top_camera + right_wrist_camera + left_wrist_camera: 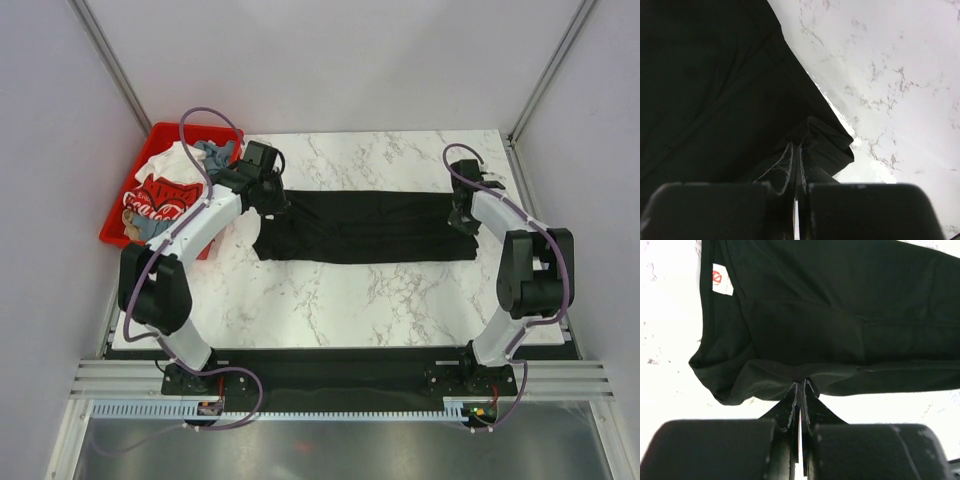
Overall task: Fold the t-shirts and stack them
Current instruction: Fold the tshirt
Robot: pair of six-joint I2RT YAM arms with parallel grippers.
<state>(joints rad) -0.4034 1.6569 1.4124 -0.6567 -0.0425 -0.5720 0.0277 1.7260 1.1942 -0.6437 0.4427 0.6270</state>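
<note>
Left wrist view: the left gripper [801, 384] is fully closed, its jaws pinching the near edge of the black tee [830, 315]. The cloth spreads ahead of the fingertips, with the label [722, 279] ahead and to their left.

In the top view, the tee forms a long folded band on the table [330, 300], running from one gripper across to the other.

The right gripper [799, 150] is also fully closed, clamped on a bunched fold at the opposite end. Cloth fills the area ahead and to its left, with bare marble to its right.

Judged step: carry the band into its next fold.
- Move both grippers together and at matched height.
- Hold equal tension so the band neither sags nor twists.
- Lay edge onto edge.
- Release only once the cloth rests flat.
- The right pinch holds a thick bunch, so expect creasing there.

Surroundings: the bin [165, 128] sits outboard of the left gripper, just beside that arm's forearm. It holds the white tee [170, 160], the red tee [163, 198] and the grey-blue tee [215, 152]. A cable [205, 112] loops above the bin. A wide outward swing of the left arm would likely catch the bin or the cable. Only the tee lies between the grippers.
</note>
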